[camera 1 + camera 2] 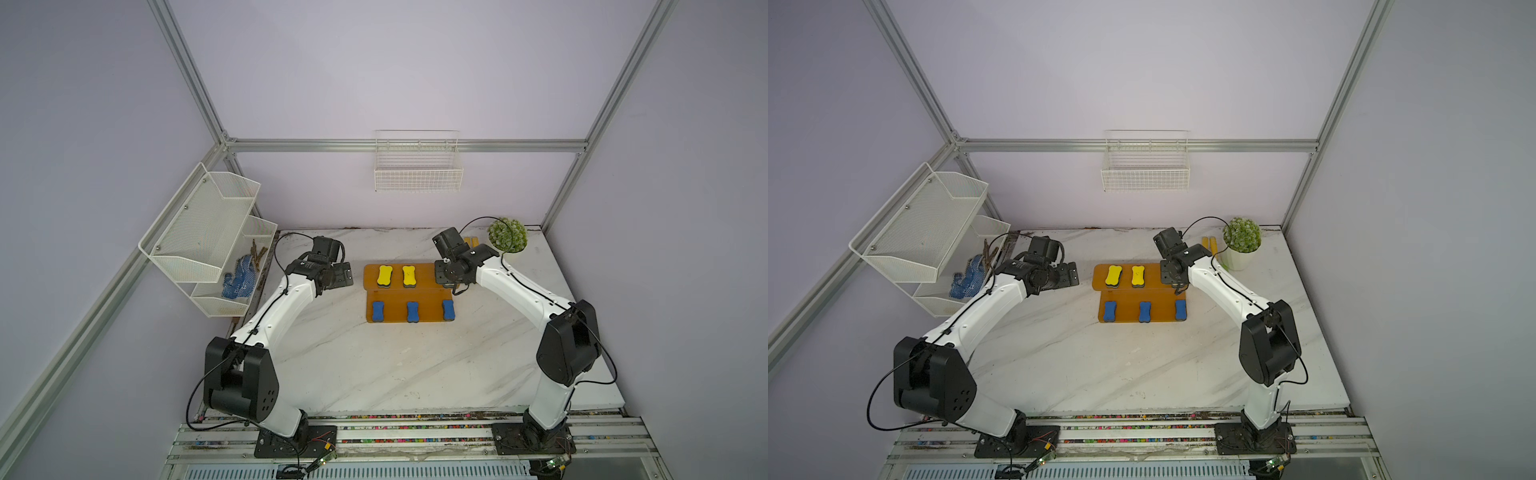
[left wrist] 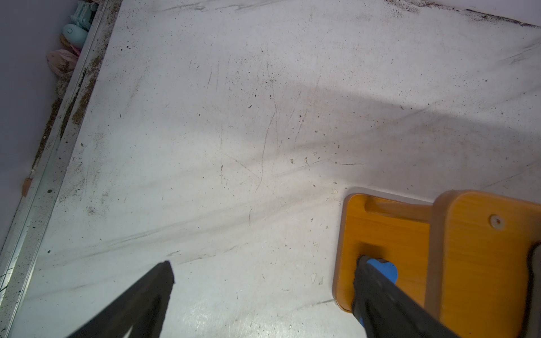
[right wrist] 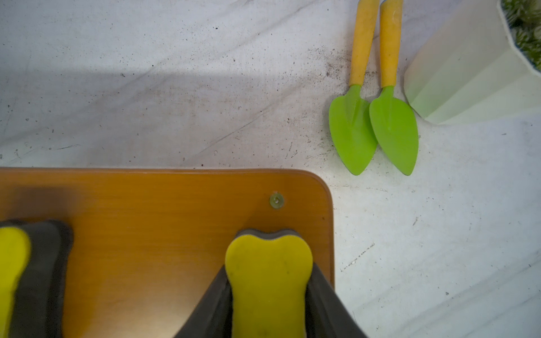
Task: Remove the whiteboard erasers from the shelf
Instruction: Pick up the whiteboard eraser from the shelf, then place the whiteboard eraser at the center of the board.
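Observation:
The orange-brown shelf [image 1: 424, 276] [image 1: 1152, 276] stands mid-table. Two yellow whiteboard erasers [image 1: 385, 276] [image 1: 409, 276] lie on its upper tier. Three blue ones [image 1: 378, 311] [image 1: 413, 311] [image 1: 449, 309] lie on the lower tier. My right gripper [image 1: 446, 282] [image 3: 268, 273] covers the upper tier's right end. In the right wrist view its fingers [image 3: 215, 295] are closing on both sides of a third yellow eraser [image 3: 269, 254], which rests on the shelf [image 3: 161, 210]. My left gripper [image 1: 349, 275] [image 2: 263, 272] hangs open and holds nothing, just left of the shelf [image 2: 380, 228], near a blue eraser [image 2: 385, 270].
A white mesh rack [image 1: 199, 232] with blue gloves [image 1: 237, 278] hangs on the left wall. A white wire basket [image 1: 417, 166] hangs on the back wall. A potted plant [image 1: 507, 235] and two green trowels [image 3: 354, 131] [image 3: 393, 131] sit at the back right.

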Robot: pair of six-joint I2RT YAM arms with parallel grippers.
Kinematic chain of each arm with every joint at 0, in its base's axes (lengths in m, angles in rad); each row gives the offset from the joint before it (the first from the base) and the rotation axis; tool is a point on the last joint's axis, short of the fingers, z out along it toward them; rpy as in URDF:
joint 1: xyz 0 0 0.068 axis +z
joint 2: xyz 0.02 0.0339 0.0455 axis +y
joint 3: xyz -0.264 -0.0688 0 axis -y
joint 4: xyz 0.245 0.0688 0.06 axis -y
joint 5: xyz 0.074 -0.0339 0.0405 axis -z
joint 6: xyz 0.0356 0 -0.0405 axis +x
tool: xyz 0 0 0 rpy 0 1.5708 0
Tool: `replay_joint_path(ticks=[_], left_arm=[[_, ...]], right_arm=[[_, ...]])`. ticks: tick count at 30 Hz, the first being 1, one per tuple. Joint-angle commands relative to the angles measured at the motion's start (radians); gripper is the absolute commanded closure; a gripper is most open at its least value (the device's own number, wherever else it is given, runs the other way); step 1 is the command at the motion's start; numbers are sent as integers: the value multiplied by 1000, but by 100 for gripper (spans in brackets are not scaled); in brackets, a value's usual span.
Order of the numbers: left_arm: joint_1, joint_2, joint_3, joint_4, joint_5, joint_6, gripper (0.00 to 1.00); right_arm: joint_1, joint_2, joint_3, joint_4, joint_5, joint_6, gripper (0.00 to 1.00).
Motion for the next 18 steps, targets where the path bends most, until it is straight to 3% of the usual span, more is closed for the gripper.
replay_joint_path(ticks=[1, 7, 11, 18], left_arm=[[-4, 1, 40, 10, 12, -8, 0], [-24, -26, 29, 9, -16, -20, 0], [-67, -67, 10, 10, -75, -26, 0], [-100, -115, -6, 12, -82, -21, 0]], right_arm=[[3, -7, 27, -25, 14, 17, 64], [12, -118, -46, -35, 1, 91, 70], [68, -271, -236, 10, 12, 172, 74], [230, -528, -582, 93, 40, 384, 77]])
